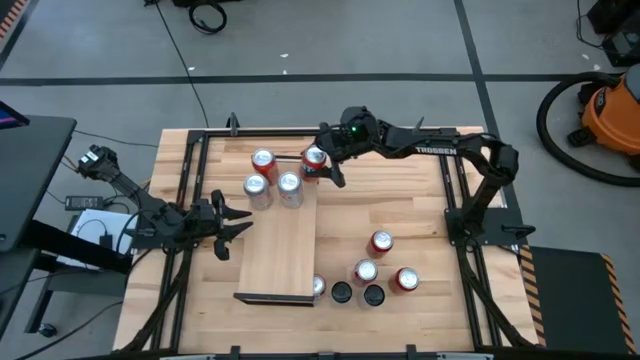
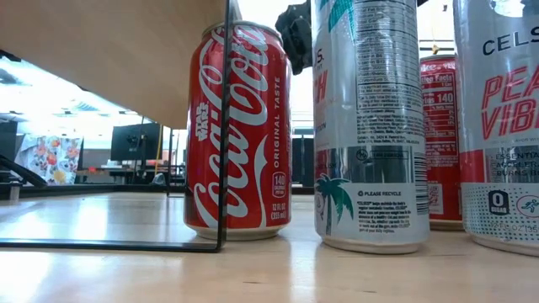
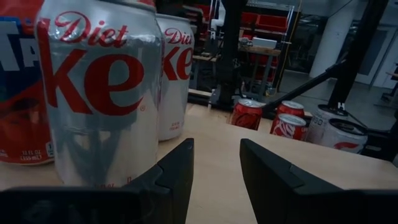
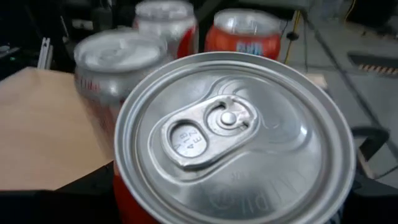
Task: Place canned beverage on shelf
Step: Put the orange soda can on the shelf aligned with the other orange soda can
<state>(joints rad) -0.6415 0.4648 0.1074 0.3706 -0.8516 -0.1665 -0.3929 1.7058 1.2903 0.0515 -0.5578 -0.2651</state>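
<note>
1. butcher-block tabletop point(image 1: 400, 215) on a black frame, grey floor around it; the shelf point(image 1: 283, 245) lies along the middle, a pale board with a dark front edge.
2. right gripper point(image 1: 318, 168): i have it reaching over the far end of the shelf, jaws spread wide around a red can point(image 1: 314, 158). in the right wrist view the can's silver lid point(image 4: 233, 140) sits right under the camera, square between the fingers. i judge it gripped; whether its base already rests on the board i cannot tell.
3. just beyond the gripper, on its shelf side: three cans already standing, two diet coke cans point(image 1: 289, 187) and a further one point(image 1: 263, 162). these are close neighbours, nearly touching the held can's path.
4. left gripper point(image 1: 232, 222): waiting beside the shelf's edge, well apart from my working arm, fingers point(image 3: 174, 171) partly open with nothing between them.
5. behind the right gripper, toward its base: more red cans point(image 1: 380, 243) and dark lids on the table, still to be stocked.
6. step in hand, as i judge it: set the can down beside the row. keep it upright, lower straight, leave a gap so the fingers clear the silver cans.
7. release only once the base is flat on the board, then lift straight up before pulling back, or a finger may clip a neighbour.
</note>
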